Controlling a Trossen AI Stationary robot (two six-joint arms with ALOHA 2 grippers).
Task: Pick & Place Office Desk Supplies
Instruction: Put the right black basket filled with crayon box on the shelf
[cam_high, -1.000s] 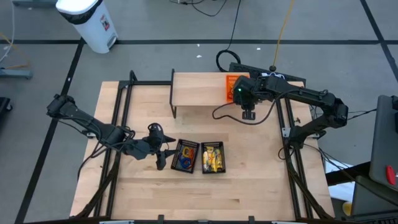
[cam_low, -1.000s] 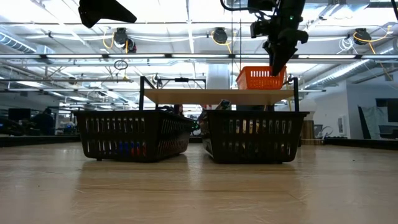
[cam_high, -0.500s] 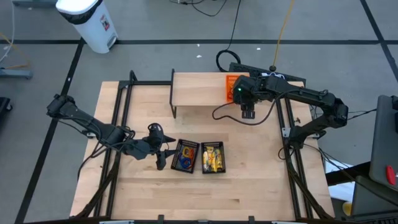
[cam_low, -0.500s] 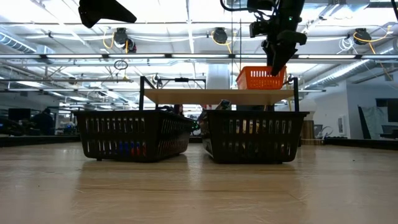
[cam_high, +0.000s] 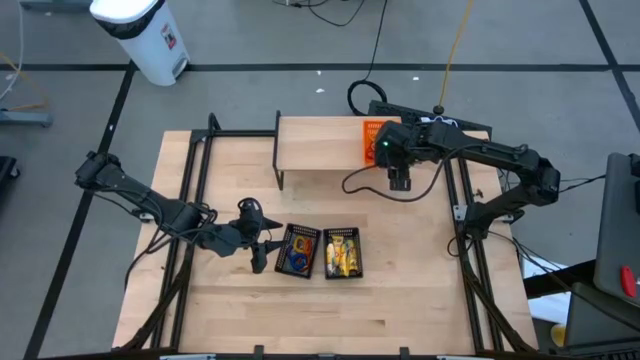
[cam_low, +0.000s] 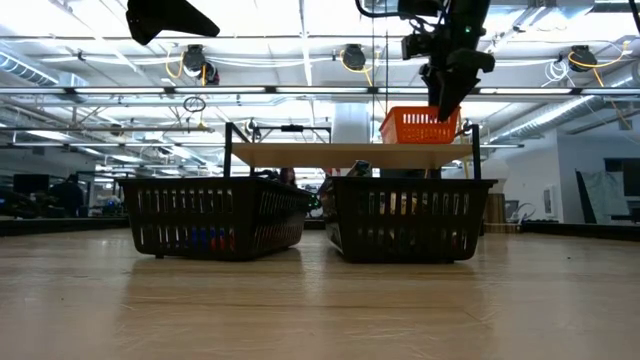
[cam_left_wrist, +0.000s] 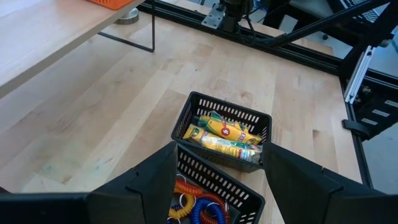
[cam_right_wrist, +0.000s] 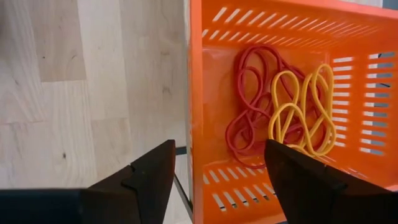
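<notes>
Left gripper (cam_high: 258, 252) hovers open at nine o'clock of two black baskets (cam_high: 300, 251) holding coiled bands (cam_left_wrist: 198, 208) and crayon packs (cam_left_wrist: 225, 133). Right gripper (cam_high: 398, 181), open and empty, hangs above the orange basket (cam_right_wrist: 280, 93) containing red and yellow rubber bands (cam_right_wrist: 283, 112).

Two baskets (cam_high: 300, 251) (cam_high: 342, 253) sit side by side before my shelf (cam_high: 318, 144); a third basket (cam_high: 372, 139) rests on its right end, loops (cam_right_wrist: 252, 99) inside.
</notes>
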